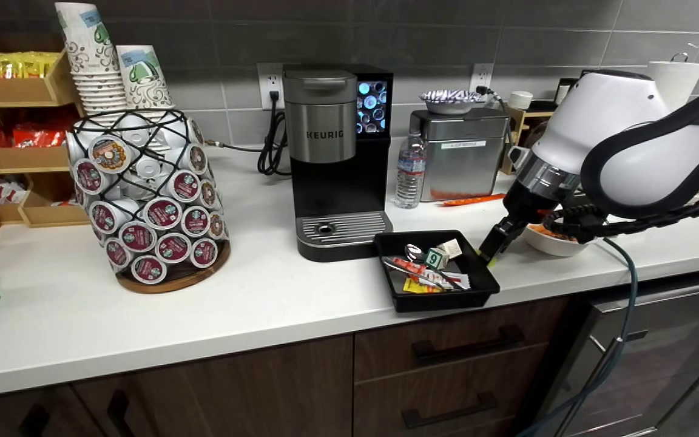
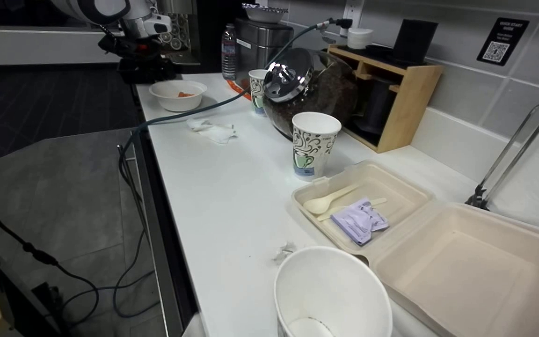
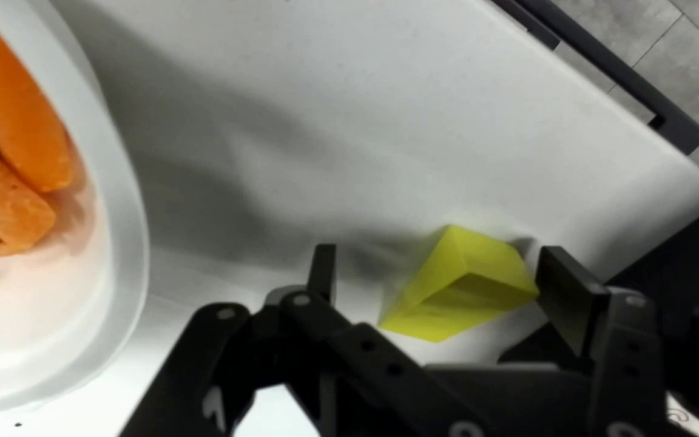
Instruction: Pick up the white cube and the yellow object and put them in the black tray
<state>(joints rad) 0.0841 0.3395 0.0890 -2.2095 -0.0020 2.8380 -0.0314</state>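
Observation:
The black tray [image 1: 443, 301] sits at the counter's front edge. A whitish cube [image 1: 451, 247] lies inside it, beside a cube with a green face marked 9 [image 1: 436, 259] and several packets. The yellow object [image 3: 465, 285] is a wedge-like block on the counter, just outside the tray, between tray and white bowl. In an exterior view only slivers of it [image 1: 492, 263] show behind my gripper [image 1: 488, 250]. In the wrist view my gripper [image 3: 437, 261] is open with a finger either side of the yellow object. The right finger is very close to its corner; contact is unclear.
A white bowl of carrots [image 3: 125, 261] stands close to the left finger; it also shows in an exterior view [image 2: 176, 100]. The coffee maker [image 1: 325, 182] stands to the left of the tray. A water bottle [image 1: 410, 173] and a steel bin [image 1: 462, 161] stand at the back.

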